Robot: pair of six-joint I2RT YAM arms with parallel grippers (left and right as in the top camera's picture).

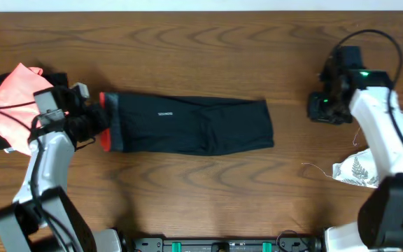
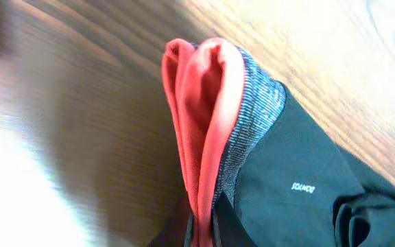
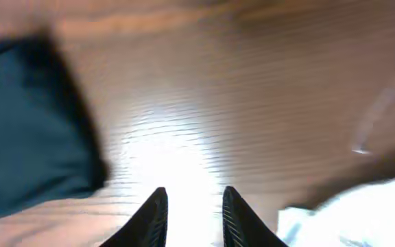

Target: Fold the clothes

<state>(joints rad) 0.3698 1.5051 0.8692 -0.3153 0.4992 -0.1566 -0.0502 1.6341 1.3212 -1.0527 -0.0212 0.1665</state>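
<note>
Coral waistband edge (image 2: 199, 130) bunched in left wrist view; overhead: left gripper (image 1: 98, 126) clamped on leggings (image 1: 194, 126); right gripper (image 3: 194, 197) apart.

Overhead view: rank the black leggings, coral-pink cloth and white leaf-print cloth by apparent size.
1. black leggings, clearly largest.
2 and 3. coral-pink cloth and white leaf-print cloth: similar visible size, each partly hidden, so I won't rank them.

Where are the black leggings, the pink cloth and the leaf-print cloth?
black leggings (image 1: 194, 124), overhead view, middle of the legs
pink cloth (image 1: 19, 84), overhead view, its upper part
leaf-print cloth (image 1: 355, 170), overhead view, its lower-left part
</note>
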